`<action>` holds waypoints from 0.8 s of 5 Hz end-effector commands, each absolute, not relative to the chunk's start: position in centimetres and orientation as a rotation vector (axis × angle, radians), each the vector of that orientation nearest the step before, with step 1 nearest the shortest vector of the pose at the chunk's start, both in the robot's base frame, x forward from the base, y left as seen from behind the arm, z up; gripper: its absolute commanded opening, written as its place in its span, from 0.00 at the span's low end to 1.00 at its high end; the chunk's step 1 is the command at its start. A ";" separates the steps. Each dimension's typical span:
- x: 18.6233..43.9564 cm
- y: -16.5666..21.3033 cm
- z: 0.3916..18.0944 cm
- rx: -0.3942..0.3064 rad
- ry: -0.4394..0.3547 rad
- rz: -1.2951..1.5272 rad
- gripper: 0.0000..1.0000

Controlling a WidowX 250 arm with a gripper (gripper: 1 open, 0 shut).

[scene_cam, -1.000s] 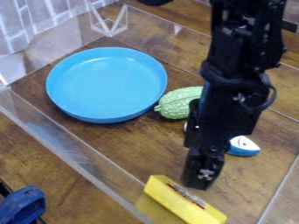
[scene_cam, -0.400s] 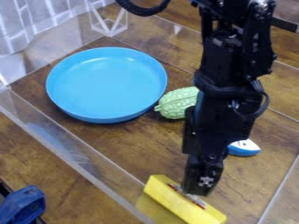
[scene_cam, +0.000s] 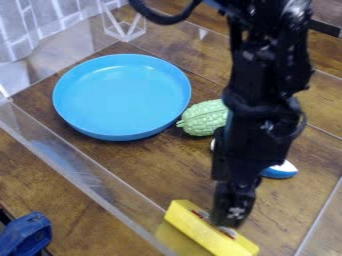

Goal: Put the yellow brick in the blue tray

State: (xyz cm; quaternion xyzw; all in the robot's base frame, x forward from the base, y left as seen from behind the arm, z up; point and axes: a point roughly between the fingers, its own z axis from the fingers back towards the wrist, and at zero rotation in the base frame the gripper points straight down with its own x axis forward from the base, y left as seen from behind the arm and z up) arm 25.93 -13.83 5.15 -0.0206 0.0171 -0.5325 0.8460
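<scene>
The jaws [scene_cam: 230, 204] hung apart over the brick [scene_cam: 209, 232] — best lowered straddling its narrow sides, then lifted toward the tray [scene_cam: 123, 97] at eleven o'clock.

The robot arm [scene_cam: 263, 85] is showing an almost entirely black body, with matte, blocky housings and rounded edges. A black cable [scene_cam: 163, 18] is curving in a loose loop beside its upper part. Greyish highlights are breaking up the dark surface around the middle. Toward the lower end, the body is narrowing into slim, dark, angular gripper fingers [scene_cam: 234, 210], their finer details blurring together.
</scene>
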 end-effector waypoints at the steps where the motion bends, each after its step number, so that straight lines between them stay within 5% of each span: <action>1: 26.1 -13.3 4.8 -0.052 -0.004 -1.102 1.00; 2: 25.9 -13.5 2.8 -0.064 -0.001 -1.105 1.00; 4: 27.1 -14.5 2.3 -0.075 0.003 -1.225 1.00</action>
